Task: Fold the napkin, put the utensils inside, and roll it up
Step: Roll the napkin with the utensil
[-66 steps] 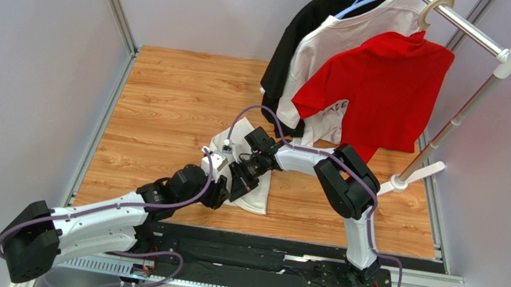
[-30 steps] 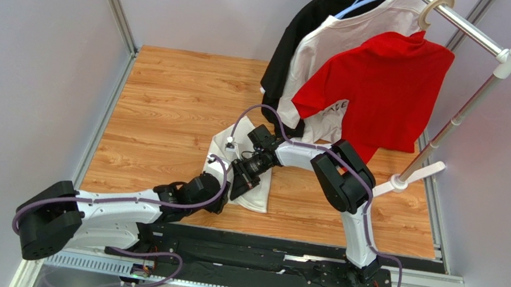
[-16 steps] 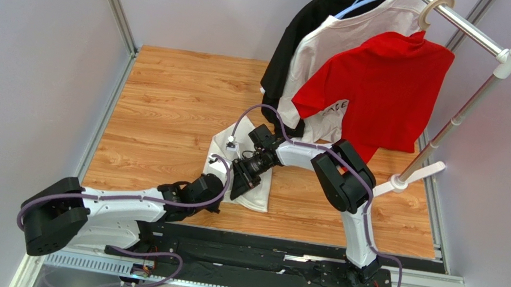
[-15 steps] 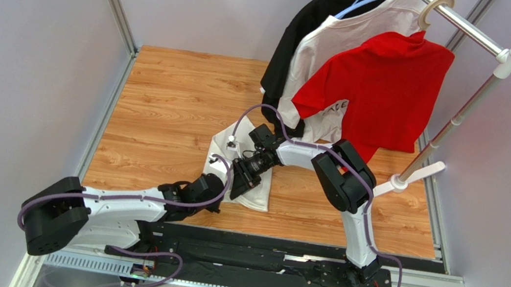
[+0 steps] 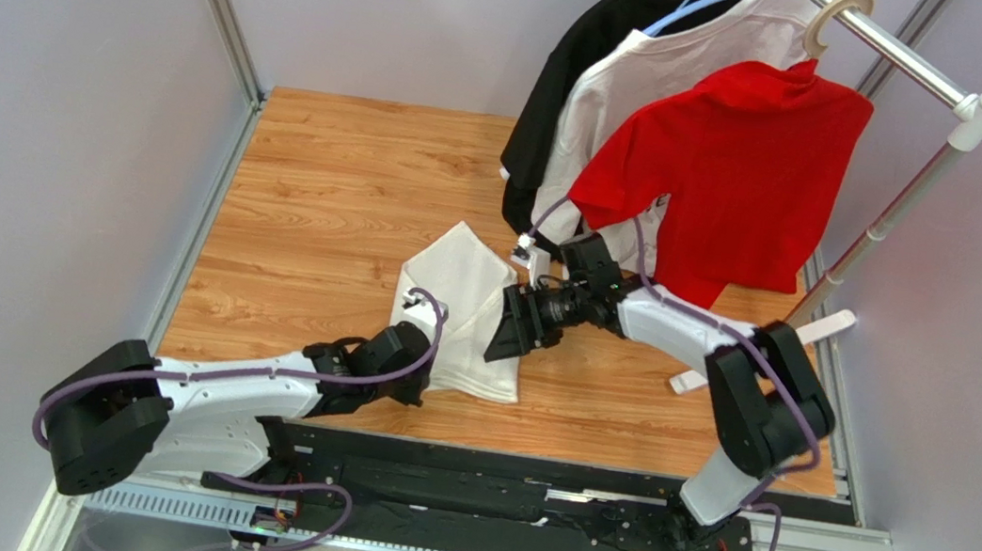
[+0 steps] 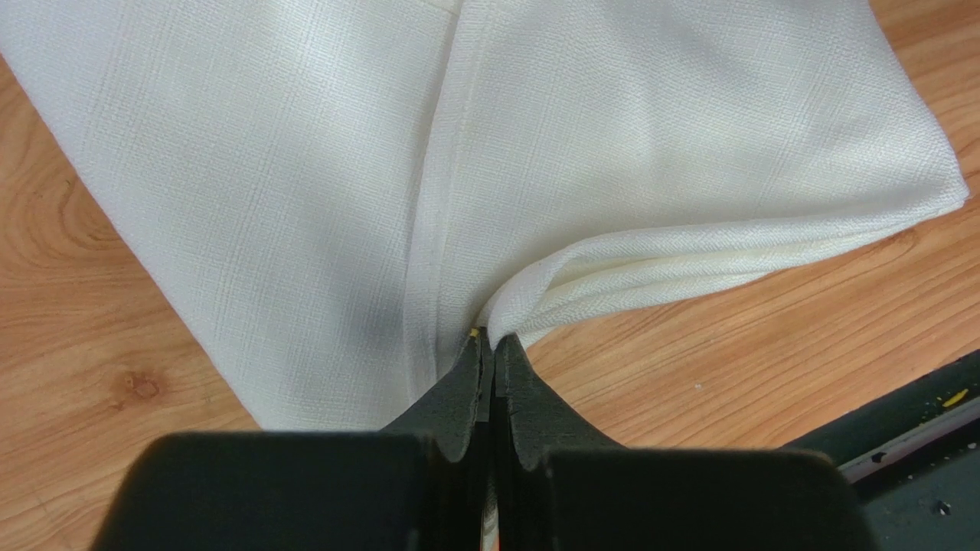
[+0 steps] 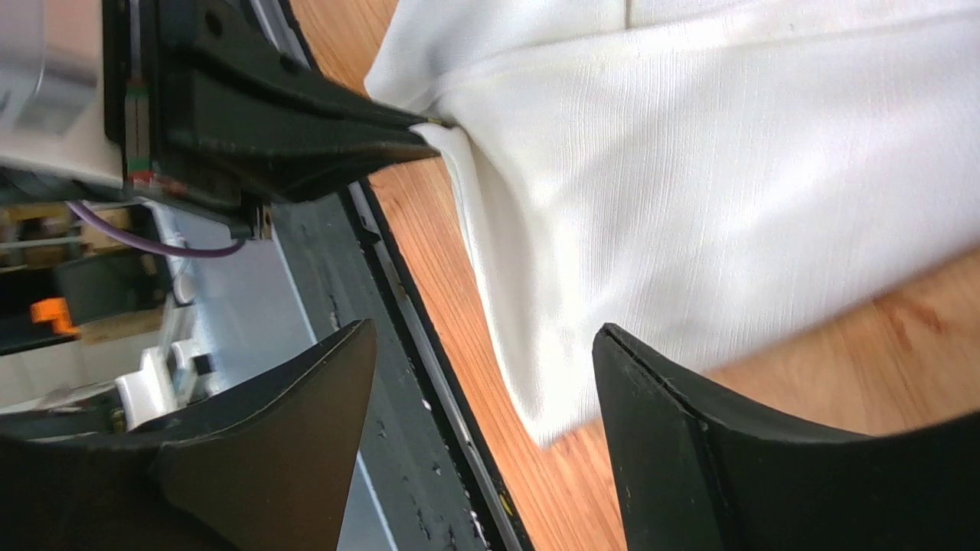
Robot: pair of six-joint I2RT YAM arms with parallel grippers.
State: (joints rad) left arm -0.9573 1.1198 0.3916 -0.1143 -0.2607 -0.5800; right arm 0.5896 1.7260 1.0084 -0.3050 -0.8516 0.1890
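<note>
Pinching the napkin (image 6: pixel 644 138), left end effector (image 6: pixel 492 344) clamps; right end effector (image 7: pixel 483 333) gapes.

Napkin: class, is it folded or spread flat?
Folded: the napkin shows stacked layers at the edge that the left gripper pinches.

The left arm lies low, its forearm stretched forward and rightward, and the left pincer (image 6: pixel 492 351) is clamped tight on a fold of the napkin (image 6: pixel 288 172). The right arm bends at the elbow out to the right, forearm reaching leftward. The right pincer (image 7: pixel 483 344) hangs with its 2 fingers spread wide, gripping nothing.
</note>
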